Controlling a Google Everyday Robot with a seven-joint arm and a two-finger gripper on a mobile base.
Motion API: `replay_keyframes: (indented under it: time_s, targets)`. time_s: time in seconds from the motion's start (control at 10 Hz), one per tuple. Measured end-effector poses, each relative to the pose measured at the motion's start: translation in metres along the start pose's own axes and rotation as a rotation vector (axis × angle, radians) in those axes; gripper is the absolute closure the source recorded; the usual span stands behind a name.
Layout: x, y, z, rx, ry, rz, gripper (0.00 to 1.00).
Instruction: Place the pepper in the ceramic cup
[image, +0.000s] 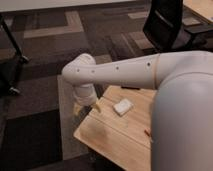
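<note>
My white arm (125, 72) reaches across the view from the right and blocks much of the wooden table (107, 135). My gripper (86, 106) hangs below the arm's rounded end, over the table's far left corner. A small orange-red sliver, the pepper (146, 133), lies on the table right at the edge of my arm's bulk, well right of the gripper. The dark-blue ceramic cup is hidden or out of view.
A small white rectangular block (123, 106) lies on the table right of the gripper. A flat dark thing (131, 88) shows at the table's far edge under the arm. A black office chair stands at the upper right (167, 25) and a black wheeled frame at the far left (10, 60) on patterned carpet.
</note>
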Motion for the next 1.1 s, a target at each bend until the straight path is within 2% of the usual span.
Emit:
replay_keyframes:
  time_s: [0.3, 0.4, 0.5, 0.7, 1.1]
  targets:
    - [0.016, -0.029, -0.006, -0.054, 0.032, -0.188, 0.35]
    - [0.028, -0.044, -0.009, -0.061, 0.065, -0.297, 0.35]
    - [0.036, -0.053, -0.012, -0.067, 0.088, -0.370, 0.35]
    - [0.041, -0.059, -0.014, -0.072, 0.103, -0.423, 0.35]
    - [0.041, -0.058, -0.014, -0.073, 0.103, -0.426, 0.35]
